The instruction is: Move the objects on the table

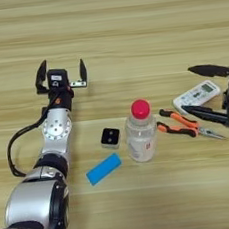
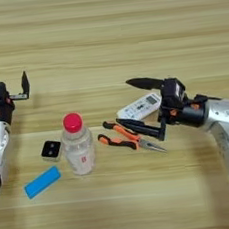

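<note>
Light-brown wood with horizontal grain: one tabletop (image 1: pixel 126 24), carrying five small things. One clear bottle (image 1: pixel 141 133), upright near the middle, red cap on, white label with small red print too fine to read; contents cannot be told. One pair of pliers (image 2: pixel 126 136) with orange-and-black handles, lying flat just right of the bottle, nose pointing right. One white remote (image 2: pixel 141 106) beyond the pliers, tilted, small screen and buttons facing up, markings unreadable. One small black-and-white square block (image 1: pixel 110 137) just left of the bottle. One blue bar (image 1: pixel 103 169) nearer the front edge, left of the bottle, lying at a slant.

Two arms, one pincer each. Left pincer (image 1: pixel 61 72) well left of the bottle and further back, fingers spread wide, grasping nothing. Right pincer (image 2: pixel 127 102) reaching in from the right, fingers released and wide apart: upper finger beyond the remote, lower finger between remote and pliers, remote lying between the two. Touching the remote or not: cannot tell.
</note>
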